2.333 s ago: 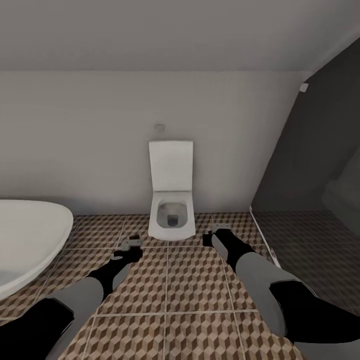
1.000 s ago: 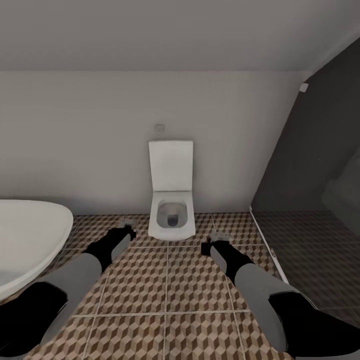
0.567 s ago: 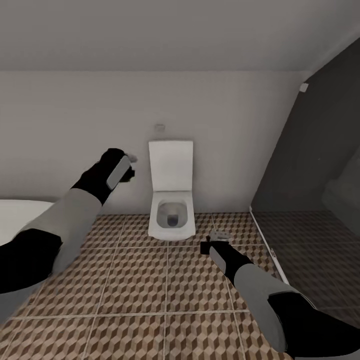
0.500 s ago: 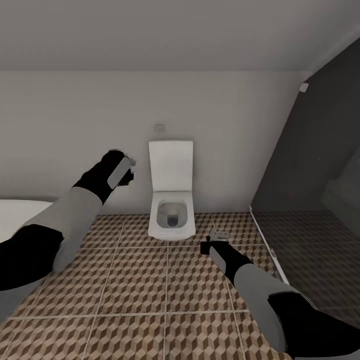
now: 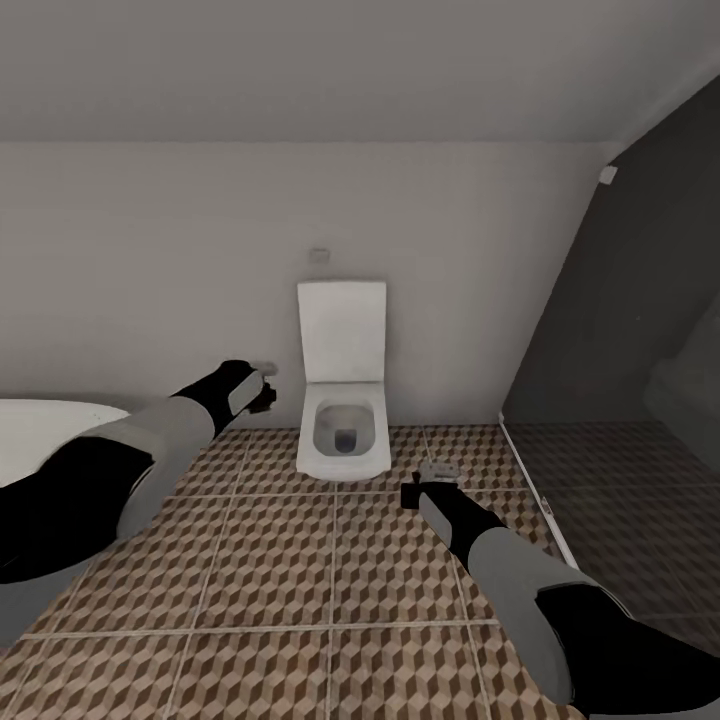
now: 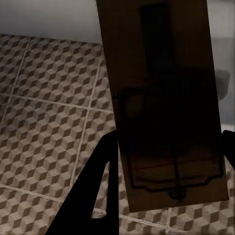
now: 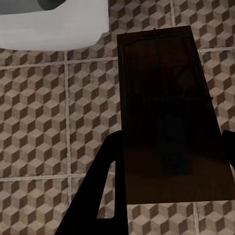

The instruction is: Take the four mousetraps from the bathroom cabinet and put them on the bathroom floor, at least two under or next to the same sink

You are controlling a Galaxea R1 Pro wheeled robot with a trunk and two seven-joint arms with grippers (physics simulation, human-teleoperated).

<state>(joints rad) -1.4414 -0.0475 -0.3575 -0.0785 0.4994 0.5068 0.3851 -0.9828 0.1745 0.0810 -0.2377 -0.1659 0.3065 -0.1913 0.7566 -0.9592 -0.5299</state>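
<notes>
Left pincer (image 5: 262,388): raised at the end of the outstretched left arm, in front of the pale wall beside the toilet (image 5: 343,420). In the left wrist view its two dark fingers (image 6: 100,188) pinch a mousetrap (image 6: 164,105), a flat brown board with a dark wire frame, held by its long edges over the bathroom floor (image 6: 44,127). Gripping by the edges probably keeps the wire parts clear of the fingers.

Right pincer (image 5: 425,482): held low, close above the tiled floor, in front of the toilet bowl and near the dark glass partition (image 5: 620,330). In the right wrist view it is pressed onto a second mousetrap (image 7: 169,115) in the same edge-on grip; the board hangs roughly flat above the cube-patterned tiles, one end near the white base of the toilet (image 7: 54,24). The low, level carry suits a short release to the floor.

A white rounded basin (image 5: 45,425) shows at the floor's left edge, behind the left arm. Judgement: both traps are in transit; placement near a sink is not yet done.
</notes>
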